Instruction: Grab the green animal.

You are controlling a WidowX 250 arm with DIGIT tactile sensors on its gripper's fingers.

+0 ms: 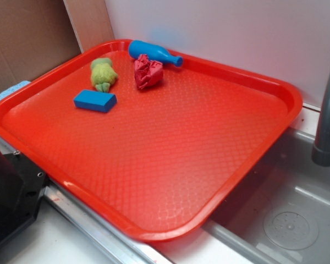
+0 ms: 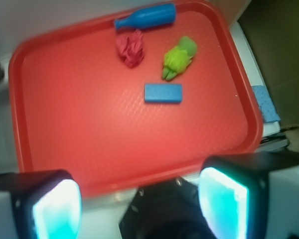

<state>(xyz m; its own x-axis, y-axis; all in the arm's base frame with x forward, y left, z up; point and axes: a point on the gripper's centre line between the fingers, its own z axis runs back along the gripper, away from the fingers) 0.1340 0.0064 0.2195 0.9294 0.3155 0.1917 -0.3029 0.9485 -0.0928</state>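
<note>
On a large red textured plastic tray (image 1: 170, 159) resting partly over a grey sink (image 1: 286, 220), four small things cluster in the far left corner as seen from the exterior view. Among them is the small fuzzy yellow-green plush animal (image 1: 103, 73), lying flat on the tray floor. From the wrist view its long axis runs on a diagonal: a rounder, darker green end points toward the far right, and two stubby limbs point toward the near left (image 2: 178, 57). Just nearer than the plush lies a blue rectangular block (image 2: 163, 93), close beside it but not clearly touching. To the plush's other side sits a crumpled red cloth lump (image 2: 130, 47), and along the tray's far rim lies a blue bottle-shaped toy (image 2: 147, 16) on its side.

The gripper (image 2: 139, 206) hangs above the tray's near edge, its two glowing pale-teal fingers (image 2: 57, 209) spread wide apart and holding nothing. The plush lies well apart from it, far across the tray and slightly right of the gap between the fingers.
</note>
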